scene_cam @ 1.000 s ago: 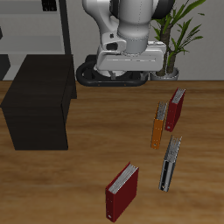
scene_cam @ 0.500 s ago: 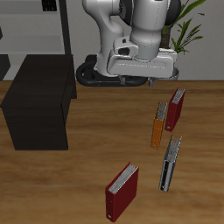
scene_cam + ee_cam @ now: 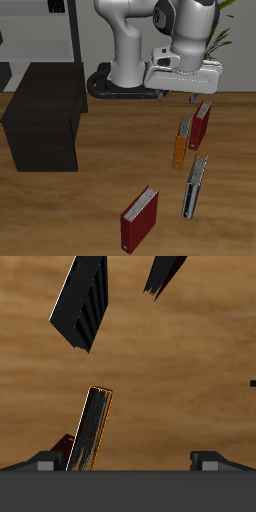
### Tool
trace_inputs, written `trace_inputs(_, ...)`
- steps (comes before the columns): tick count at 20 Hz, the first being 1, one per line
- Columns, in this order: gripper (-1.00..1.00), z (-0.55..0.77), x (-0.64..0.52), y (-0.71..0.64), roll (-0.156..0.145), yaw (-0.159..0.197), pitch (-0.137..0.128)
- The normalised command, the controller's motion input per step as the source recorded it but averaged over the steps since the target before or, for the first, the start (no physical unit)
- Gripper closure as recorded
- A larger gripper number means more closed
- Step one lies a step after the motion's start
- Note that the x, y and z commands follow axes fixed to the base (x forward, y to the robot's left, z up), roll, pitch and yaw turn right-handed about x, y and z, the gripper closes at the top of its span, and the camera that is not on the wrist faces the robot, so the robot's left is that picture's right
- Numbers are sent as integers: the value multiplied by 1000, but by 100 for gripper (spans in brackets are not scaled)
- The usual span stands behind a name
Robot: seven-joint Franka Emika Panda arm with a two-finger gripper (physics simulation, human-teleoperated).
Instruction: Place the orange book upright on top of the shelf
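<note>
The orange book [image 3: 180, 143] stands upright on the wooden table, a slim book with pale page edges. It also shows in the wrist view [image 3: 95, 431]. My gripper [image 3: 190, 98] hangs in the air above it, slightly farther back, open and empty. In the wrist view the gripper [image 3: 125, 461] has its fingers [image 3: 210, 459] wide apart, with nothing between them. The shelf [image 3: 45, 115] is a low matte black cabinet with a bare flat top, standing well away across the table from the book.
A dark red book [image 3: 201, 124] stands right beside the orange book. A black-and-grey book [image 3: 194, 188] and another dark red book [image 3: 140, 218] stand nearer the table's front edge. A grey open-frame shelving unit [image 3: 50, 40] and a plant [image 3: 205, 40] are at the back.
The arm has swung sideways away from the shelf, so my gripper now hangs over the orange and dark red books. The books and the shelf have not moved.
</note>
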Motion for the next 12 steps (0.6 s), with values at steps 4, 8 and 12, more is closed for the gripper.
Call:
trace_inputs(4,-100,-114,-7,285,9,3,-39)
trace_inputs(8,-100,-251,64,247,-15,-8,-19)
trace_inputs(12,-100,-232,-31,145,-37,47,-122)
